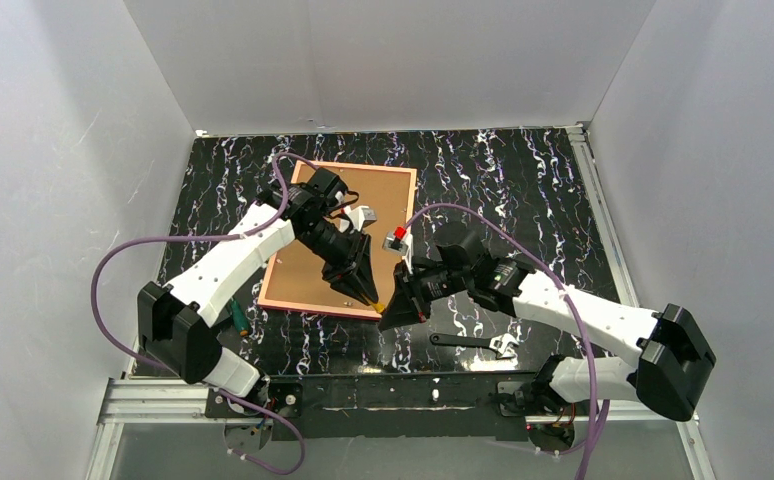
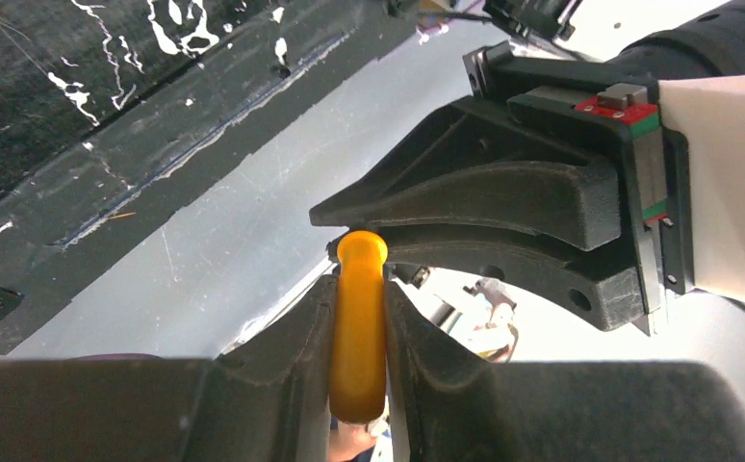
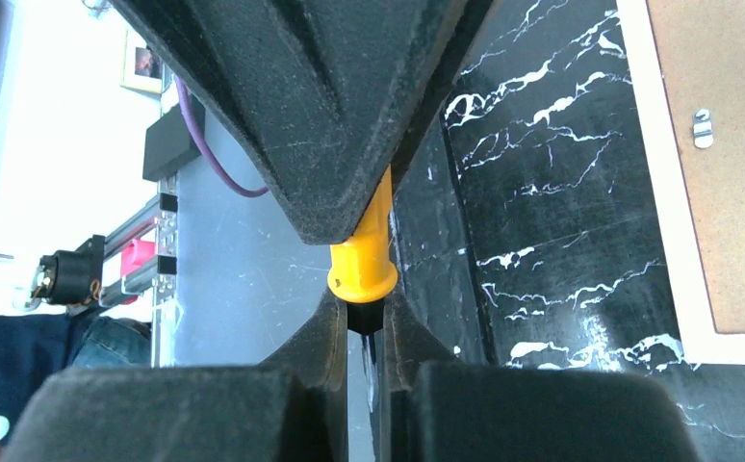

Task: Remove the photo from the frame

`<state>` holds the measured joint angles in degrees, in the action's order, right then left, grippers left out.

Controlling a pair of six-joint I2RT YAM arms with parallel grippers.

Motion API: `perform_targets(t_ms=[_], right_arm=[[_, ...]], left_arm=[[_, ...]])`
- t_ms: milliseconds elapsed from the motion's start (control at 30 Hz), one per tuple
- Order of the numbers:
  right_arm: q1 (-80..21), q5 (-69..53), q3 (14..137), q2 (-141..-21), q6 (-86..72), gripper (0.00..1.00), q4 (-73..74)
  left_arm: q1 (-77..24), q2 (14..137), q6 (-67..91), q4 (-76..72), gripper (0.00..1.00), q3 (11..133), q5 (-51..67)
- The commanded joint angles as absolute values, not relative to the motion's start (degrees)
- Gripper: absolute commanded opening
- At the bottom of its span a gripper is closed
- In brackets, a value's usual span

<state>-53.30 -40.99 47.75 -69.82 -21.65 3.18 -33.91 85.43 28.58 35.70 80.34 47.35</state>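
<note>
Frame (image 1: 303, 280): 1 | yellow tool (image 2: 359, 337): 1 | gripping it: 2, left gripper (image 2: 361, 285), right gripper (image 3: 363, 310)

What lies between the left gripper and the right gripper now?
An orange tool, clamped in the left gripper; its thin dark end sits between the right gripper's fingers. Both wrist views show this.

1. Frame (image 1: 298, 278) lay flat, back upward, on the table (image 1: 523, 190), left of centre and askew
2. Thin pink border (image 1: 313, 310) ran round its brown back panel (image 1: 388, 195)
3. Small metal clip (image 3: 703, 128) sat near the panel's edge
</note>
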Motion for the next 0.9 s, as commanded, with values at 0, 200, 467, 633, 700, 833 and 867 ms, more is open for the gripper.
perform_targets(t_ms=[0, 200, 467, 633, 700, 833, 867], right_arm=[[-52.9, -39.2, 45.0, -70.5, -29.4, 0.01, -7.6], [-52.8, -32.2, 38.3, -70.2, -41.5, 0.01, -19.0], [-47.3, -30.5, 33.8, -71.9, -62.0, 0.01, -38.9], [-48.4, -29.5, 34.7, -72.5, -62.9, 0.01, -40.5], [-49.4, -29.0, 35.0, -72.6, -62.0, 0.01, -40.2], [-51.7, -27.9, 35.3, -73.1, -60.9, 0.01, -39.9], [-52.2, -27.8, 35.3, -73.2, -60.8, 0.01, -40.4]], left_arm=[[-33.4, 84.5, 31.3, 39.6, 0.07, 80.8, 46.6], [-26.8, 74.7, 37.0, 28.6, 0.83, 74.9, 38.5], [-26.1, 63.8, 36.1, 20.9, 0.92, 69.3, 31.9], [-26.1, 63.0, 42.3, 13.4, 0.87, 65.4, 33.3], [-26.1, 63.9, 44.7, 9.5, 0.88, 64.5, 33.6], [-26.4, 67.0, 45.9, 6.1, 0.85, 66.2, 32.9], [-26.5, 67.9, 45.8, 5.9, 0.83, 66.8, 32.9]])
